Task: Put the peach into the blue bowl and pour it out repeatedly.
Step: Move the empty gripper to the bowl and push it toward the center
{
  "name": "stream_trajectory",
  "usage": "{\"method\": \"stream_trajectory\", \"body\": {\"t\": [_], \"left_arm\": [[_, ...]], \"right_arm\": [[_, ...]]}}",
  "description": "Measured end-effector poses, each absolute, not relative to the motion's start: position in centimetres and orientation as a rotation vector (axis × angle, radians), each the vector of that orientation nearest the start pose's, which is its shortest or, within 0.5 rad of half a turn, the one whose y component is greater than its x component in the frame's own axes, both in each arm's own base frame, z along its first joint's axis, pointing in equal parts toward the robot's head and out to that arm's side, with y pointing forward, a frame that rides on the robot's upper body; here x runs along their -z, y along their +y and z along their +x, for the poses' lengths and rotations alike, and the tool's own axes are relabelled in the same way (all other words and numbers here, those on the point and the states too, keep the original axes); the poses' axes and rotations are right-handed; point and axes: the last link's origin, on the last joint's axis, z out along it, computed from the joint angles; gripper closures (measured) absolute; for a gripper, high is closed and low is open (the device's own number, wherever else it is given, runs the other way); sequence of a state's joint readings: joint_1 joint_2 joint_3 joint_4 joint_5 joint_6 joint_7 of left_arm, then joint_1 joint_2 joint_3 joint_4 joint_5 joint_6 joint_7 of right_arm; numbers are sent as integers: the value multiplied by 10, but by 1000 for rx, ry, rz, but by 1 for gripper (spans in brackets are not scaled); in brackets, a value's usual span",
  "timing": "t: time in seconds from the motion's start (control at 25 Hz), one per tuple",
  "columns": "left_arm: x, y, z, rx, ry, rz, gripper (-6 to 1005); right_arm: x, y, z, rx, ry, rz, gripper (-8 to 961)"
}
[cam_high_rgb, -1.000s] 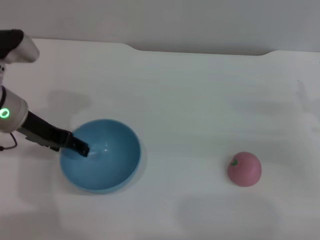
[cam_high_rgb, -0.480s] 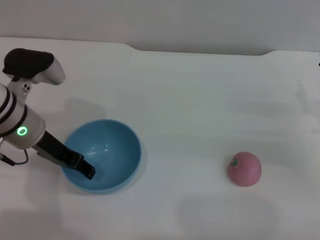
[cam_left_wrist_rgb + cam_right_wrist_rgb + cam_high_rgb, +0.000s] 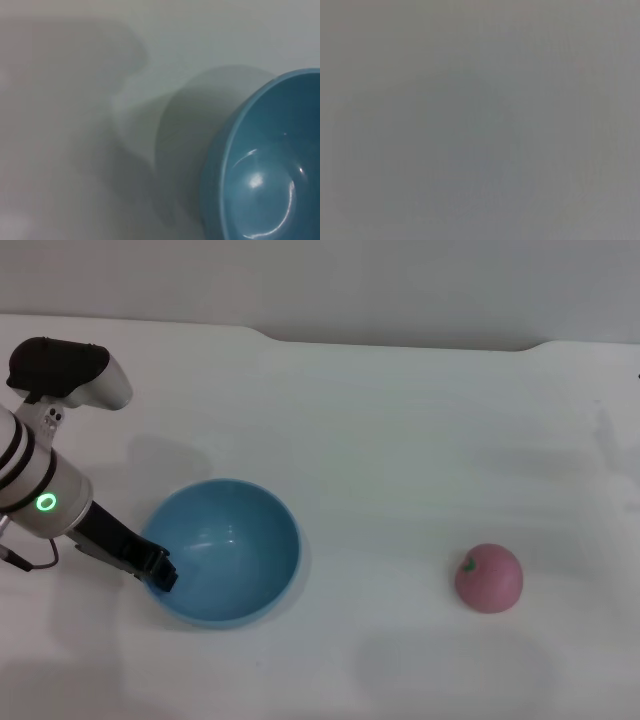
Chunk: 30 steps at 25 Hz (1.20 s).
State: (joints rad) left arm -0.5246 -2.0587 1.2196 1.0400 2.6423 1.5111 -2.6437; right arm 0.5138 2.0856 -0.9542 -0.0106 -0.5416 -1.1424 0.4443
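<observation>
The blue bowl (image 3: 223,552) sits upright on the white surface (image 3: 400,440), nearest me, with the left claw (image 3: 160,572) closing on its left rim. The peach (image 3: 489,578) lies well apart to the right, nothing between them. The left arm slants down from the left edge.

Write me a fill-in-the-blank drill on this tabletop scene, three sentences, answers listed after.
1. The glossy light-blue round plastic bowl holds ____ inside it.
2. The small matte pink toy peach lies on the white table toward the robot's ____ side, apart from the bowl.
3. The ____ gripper is at the bowl's rim; the other arm's gripper is out of view.

Missing words: nothing; right; left
</observation>
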Motion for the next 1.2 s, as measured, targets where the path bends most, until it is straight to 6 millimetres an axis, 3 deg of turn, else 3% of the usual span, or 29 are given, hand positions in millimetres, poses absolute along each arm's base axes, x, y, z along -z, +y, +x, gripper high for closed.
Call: {"method": "stream_trajectory", "body": {"t": [0.24,0.4,0.56,0.64,0.88,1.0,1.2], "left_arm": [[1,327,-284,-545,-1541,-2330,830],[0,329,-284,-528,-1544,-2322,958],[-1,333,-283,-499,-1537,-2313,975],[-2,335,-283,-482,-1541,-2306,983],[-10,342,-282,-335,-1613,-2254,1000],[-14,344,-285,-292,-1637,-2227,999],[-14,346,-286,-280,-1634,-2221,999]], "right_arm": [[8,345,335,-827,767,-1608,264],[10,354,329,-965,947,-1558,264],[20,371,323,-1026,1191,-1558,264],[22,375,320,-1019,1217,-1583,264],[33,392,288,-967,1290,-1877,264],[30,398,273,-873,1358,-2053,264],[20,398,255,-543,1460,-2290,265]]}}
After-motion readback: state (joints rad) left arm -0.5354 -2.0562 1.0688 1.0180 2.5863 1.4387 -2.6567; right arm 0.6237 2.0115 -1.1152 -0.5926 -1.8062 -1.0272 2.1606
